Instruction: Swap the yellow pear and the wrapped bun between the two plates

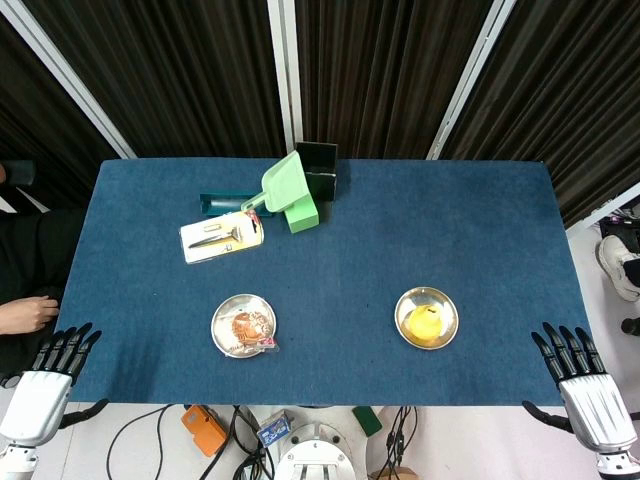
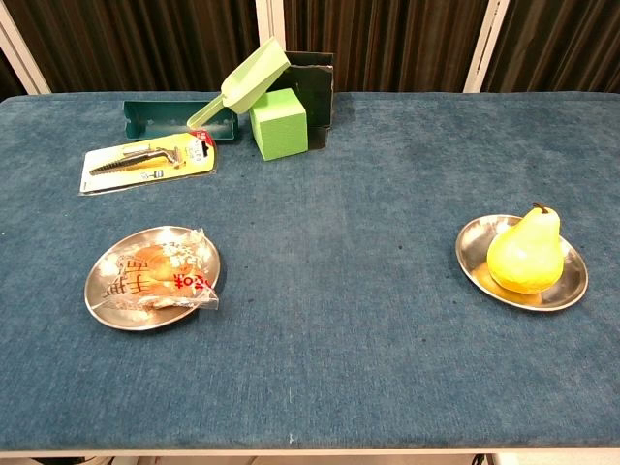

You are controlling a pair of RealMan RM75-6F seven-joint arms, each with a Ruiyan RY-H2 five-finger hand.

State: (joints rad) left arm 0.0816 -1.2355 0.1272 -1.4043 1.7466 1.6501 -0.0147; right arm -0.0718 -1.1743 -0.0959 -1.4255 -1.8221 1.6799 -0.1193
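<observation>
A bun in clear wrapping point(image 1: 250, 327) point(image 2: 160, 270) lies on the left metal plate point(image 1: 222, 335) point(image 2: 103, 307). The yellow pear point(image 1: 425, 322) point(image 2: 526, 254) stands on the right metal plate point(image 1: 447, 310) point(image 2: 573, 288). My left hand point(image 1: 55, 375) hangs off the table's front left corner with fingers spread and nothing in it. My right hand point(image 1: 578, 380) hangs off the front right corner, fingers likewise apart and empty. Both hands are far from the plates and appear only in the head view.
At the back of the blue table point(image 1: 330, 260) lie a carded tool pack point(image 1: 220, 236) point(image 2: 145, 162), a green scoop point(image 1: 280, 183) point(image 2: 242, 82), a green block point(image 1: 301, 215) point(image 2: 279, 123), a dark green tray point(image 1: 222, 205) point(image 2: 155, 118) and a black box point(image 1: 317, 165). A person's hand point(image 1: 25, 312) rests at the left edge.
</observation>
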